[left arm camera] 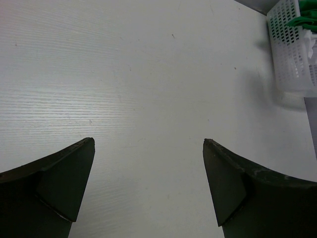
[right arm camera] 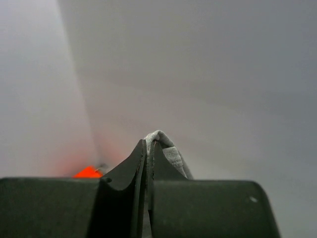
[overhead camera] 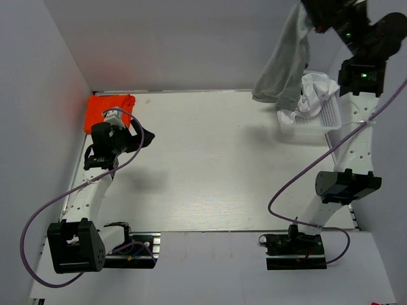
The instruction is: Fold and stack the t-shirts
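1. My R gripper [right arm camera: 147,145]: jaws pinched tight on a fold of the grey t-shirt [right arm camera: 168,152]. A seamed edge pokes up just past the tips.
2. Top view: R gripper [overhead camera: 313,18] is held high at the far right. The grey t-shirt [overhead camera: 283,57] hangs loose below it, and its low end dangles by the far edge of the table [overhead camera: 210,171].
3. Just beside that low end sits the white mesh basket [overhead camera: 327,121], far-right corner. A crumpled white t-shirt [overhead camera: 316,89] spills over its rim.
4. L wrist cam shows the basket [left arm camera: 287,54] from the side, w/ a bit of the green t-shirt [left arm camera: 303,22] showing at its top.
5. My L gripper [left arm camera: 148,145]: jaws spread wide, nothing btwn them, only bare table [left arm camera: 124,74] underneath.
6. Top view: L gripper [overhead camera: 147,135] is low over the left side of the table, well apart from the R arm.
7. The orange t-shirt [overhead camera: 108,111] lies folded flat in the far-left corner, close behind my L wrist. R wrist cam catches it as a blurry orange patch [right arm camera: 88,172].
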`<state>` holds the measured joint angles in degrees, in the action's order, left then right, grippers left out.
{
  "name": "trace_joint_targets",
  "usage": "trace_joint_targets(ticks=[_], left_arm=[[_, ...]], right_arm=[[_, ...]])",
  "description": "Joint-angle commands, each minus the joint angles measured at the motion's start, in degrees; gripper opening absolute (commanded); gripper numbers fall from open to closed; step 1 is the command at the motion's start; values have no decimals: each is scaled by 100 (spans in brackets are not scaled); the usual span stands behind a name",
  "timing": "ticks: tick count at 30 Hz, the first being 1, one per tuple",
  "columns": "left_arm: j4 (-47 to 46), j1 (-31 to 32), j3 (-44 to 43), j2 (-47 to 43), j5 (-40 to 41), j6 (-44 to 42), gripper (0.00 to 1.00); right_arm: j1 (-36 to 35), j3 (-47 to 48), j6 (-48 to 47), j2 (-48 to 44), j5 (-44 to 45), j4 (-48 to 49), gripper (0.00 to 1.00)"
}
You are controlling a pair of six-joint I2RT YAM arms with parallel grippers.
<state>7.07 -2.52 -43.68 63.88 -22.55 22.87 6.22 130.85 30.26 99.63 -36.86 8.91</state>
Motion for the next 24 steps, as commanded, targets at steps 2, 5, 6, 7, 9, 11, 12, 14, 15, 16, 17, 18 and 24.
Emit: trace_joint_targets(ticks=[2, 5, 6, 7, 9, 11, 12, 14, 15, 16, 17, 18, 24], left_arm=[[-39, 6, -202, -147, -171, 77, 100], [-39, 6, -150, -209, -171, 199, 100], [-39, 6, -97, -209, -171, 200, 100], [-39, 6, -97, -261, -171, 200, 100], [-39, 6, -44, -262, -171, 253, 100], [-39, 6, 8, -323, -171, 305, 100], [-39, 6, 9, -323, -102, 375, 100], [-39, 6, 114, -402, -101, 455, 100], [-39, 6, 114, -463, -31, 533, 100], [-39, 6, 166, -464, -31, 534, 100], [-39, 6, 167, -464, 126, 534, 100], [-39, 6, 167, -464, 188, 604, 100], [303, 6, 219, -263, 567, 719, 100]], right_arm=[[-1209, -330, -991, -5, -463, -661, 0], [-1947, -559, -1503, -67, -374, -1056, 0], [-2053, -560, -1558, -23, -418, -1171, 0], [-2394, -586, -1663, -6, -444, -1215, 0], [-2668, -709, -1787, 3, -480, -1339, 0], [-2792, -971, -1831, -49, -462, -1304, 0], [-2836, -1304, -1839, -171, -410, -1234, 0], [-2819, -2058, -1805, -566, 116, -963, 0], [-2793, -2690, -1787, -690, 301, -691, 0], [-2784, -3314, -1752, -900, 668, -471, 0], [-2775, -3564, -1752, -1041, 1011, -417, 0], [-2775, -4201, -1813, -1077, 1162, -520, 0], [-2609, -5025, -1770, -595, 2709, -1511, 59]])
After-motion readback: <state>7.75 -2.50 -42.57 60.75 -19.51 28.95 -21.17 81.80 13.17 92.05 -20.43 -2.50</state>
